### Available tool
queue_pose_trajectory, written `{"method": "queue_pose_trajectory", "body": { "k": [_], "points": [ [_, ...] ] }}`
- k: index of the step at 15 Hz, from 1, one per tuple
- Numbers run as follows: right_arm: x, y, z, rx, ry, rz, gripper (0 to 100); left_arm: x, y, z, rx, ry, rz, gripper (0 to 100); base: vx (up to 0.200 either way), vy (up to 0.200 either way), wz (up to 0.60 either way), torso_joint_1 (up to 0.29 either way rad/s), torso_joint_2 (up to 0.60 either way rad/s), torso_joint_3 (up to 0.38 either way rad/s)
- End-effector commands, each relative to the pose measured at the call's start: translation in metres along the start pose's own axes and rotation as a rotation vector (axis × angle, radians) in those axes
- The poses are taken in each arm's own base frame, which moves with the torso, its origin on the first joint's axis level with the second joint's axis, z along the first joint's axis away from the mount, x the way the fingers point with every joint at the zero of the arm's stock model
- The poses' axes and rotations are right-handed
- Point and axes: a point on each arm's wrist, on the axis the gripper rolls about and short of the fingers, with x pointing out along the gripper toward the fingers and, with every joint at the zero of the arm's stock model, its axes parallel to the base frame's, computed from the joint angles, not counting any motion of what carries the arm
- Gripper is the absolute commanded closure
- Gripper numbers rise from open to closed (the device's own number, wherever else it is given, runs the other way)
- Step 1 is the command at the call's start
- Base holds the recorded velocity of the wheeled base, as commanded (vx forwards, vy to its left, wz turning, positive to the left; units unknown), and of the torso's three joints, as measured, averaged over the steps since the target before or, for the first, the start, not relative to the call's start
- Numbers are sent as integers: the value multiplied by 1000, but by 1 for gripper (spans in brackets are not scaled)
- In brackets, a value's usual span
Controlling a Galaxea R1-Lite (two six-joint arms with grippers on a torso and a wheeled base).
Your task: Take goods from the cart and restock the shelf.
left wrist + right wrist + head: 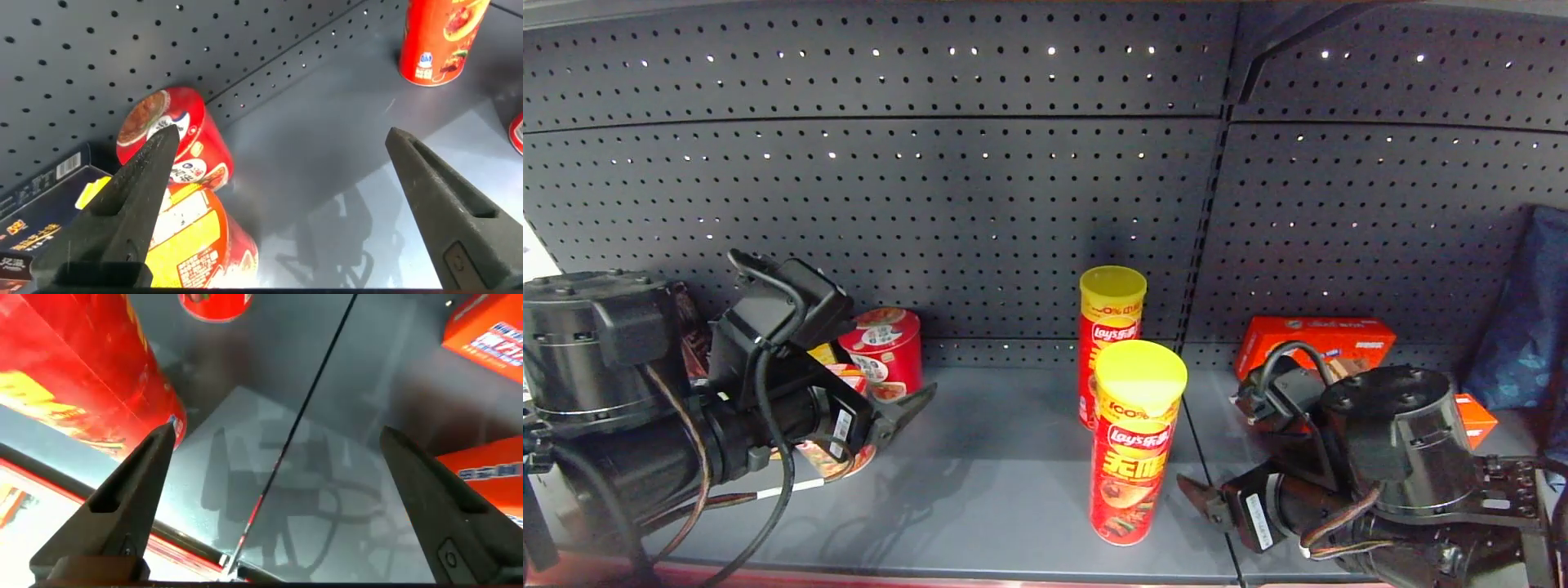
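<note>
We see near chip can (1131,457) red, yellow lid; far can (1109,327) same. Left noodle cup (886,347) red. Right box (1311,339) orange. We note back panel (931,204) dark grey, dotted holes; bag (1523,327) blue, patterned.

A shop: a grey pegboard-backed shelf (1013,482) stocked with chip cans (1135,441), noodle cups (886,347) and boxed goods (1315,339).

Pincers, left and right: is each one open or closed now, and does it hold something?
Left pincer: open, holding nothing.
Right pincer: open, holding nothing.
</note>
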Motion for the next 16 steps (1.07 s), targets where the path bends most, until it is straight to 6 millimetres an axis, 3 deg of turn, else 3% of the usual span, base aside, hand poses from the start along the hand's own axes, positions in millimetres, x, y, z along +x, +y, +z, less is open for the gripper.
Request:
{"method": "queue_pose_trajectory", "body": {
  "k": [1, 8, 16],
  "points": [
    [7, 2, -3, -7, 19, -3, 0, 4, -1, -2, 0, 10, -4, 0, 0, 0, 0, 0, 0, 0],
    [22, 9, 6, -5, 17, -4, 0, 7, -1, -3, 0, 9, -9, 0, 0, 0, 0, 0, 0, 0],
    [24, 10, 8, -2, 10, 0, 0, 11, -2, -5, 0, 21, -14, 0, 0, 0, 0, 0, 0, 0]
  ]
}}
